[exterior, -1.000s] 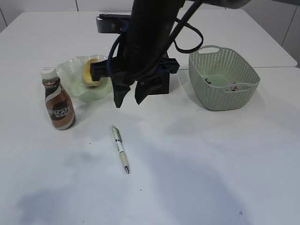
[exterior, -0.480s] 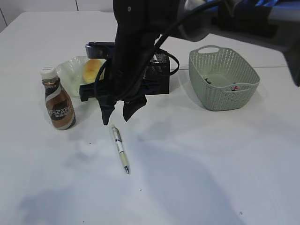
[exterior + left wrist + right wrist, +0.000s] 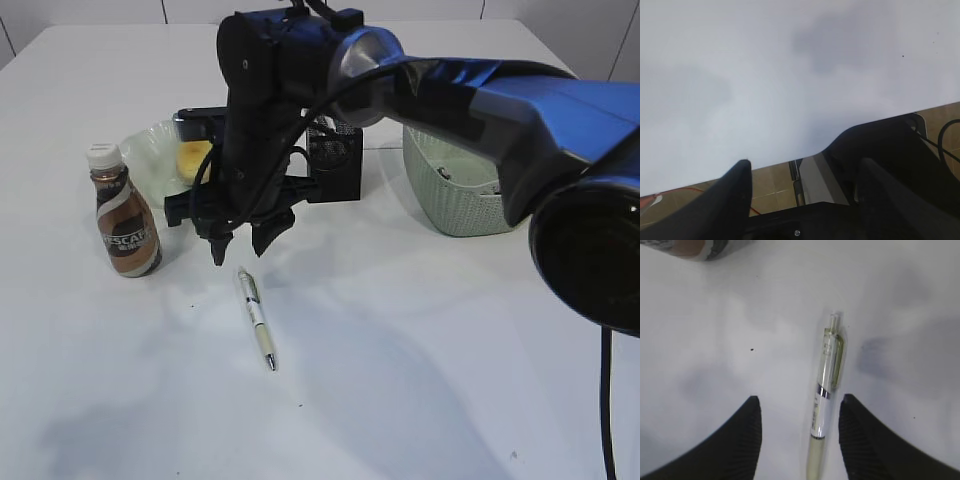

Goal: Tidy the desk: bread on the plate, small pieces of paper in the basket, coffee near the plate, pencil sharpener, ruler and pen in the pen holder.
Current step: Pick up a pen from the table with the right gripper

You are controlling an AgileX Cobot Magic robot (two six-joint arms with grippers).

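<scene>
Large plain white desk | black right gripper: has moved left and lower since a second ago, jaws spread, empty, above clip end of pen | left gripper: jaws apart, empty, over desk edge | slim clear-and-cream pen: flat on desk, unmoved, between right fingertips in wrist view.

The pen is lying on the desk, right of the coffee; the bread is sitting on the plate behind.
</scene>
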